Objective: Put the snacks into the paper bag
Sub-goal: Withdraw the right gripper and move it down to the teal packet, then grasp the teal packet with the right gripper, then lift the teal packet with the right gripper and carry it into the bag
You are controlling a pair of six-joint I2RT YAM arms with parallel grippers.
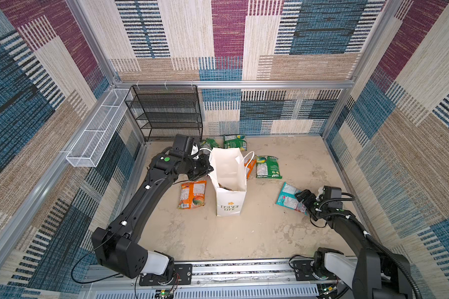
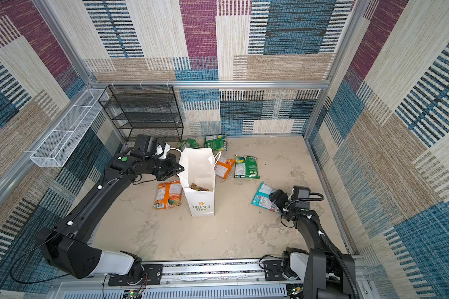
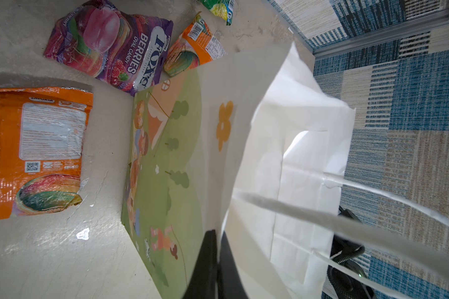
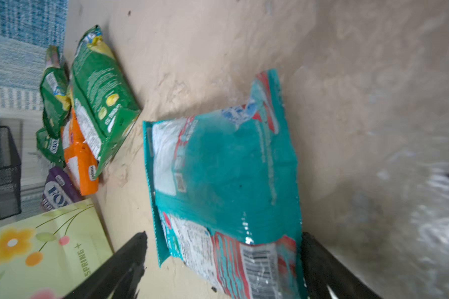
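The white paper bag [image 1: 230, 199] [image 2: 202, 202] stands upright mid-floor with its mouth open and a packet inside [image 2: 198, 187]. My left gripper [image 1: 209, 169] [image 3: 215, 259] is shut on the bag's left rim wall [image 3: 270, 103]. A teal snack packet [image 1: 288, 196] [image 4: 223, 168] lies flat at the right. My right gripper [image 1: 302, 196] [image 4: 223, 238] is open, a finger on each side of the packet's near end. Other snacks lie on the floor: orange [image 1: 192, 194] [image 3: 36, 150], green [image 1: 267, 167], green at the back [image 1: 234, 141], orange behind the bag [image 1: 250, 167], purple-pink [image 3: 109, 46].
A black mesh shelf [image 1: 166, 114] stands in the back left corner, with a white wire basket [image 1: 99, 129] on the left wall. Patterned walls close in three sides. The arms' mounting rail [image 1: 244, 269] runs along the front edge.
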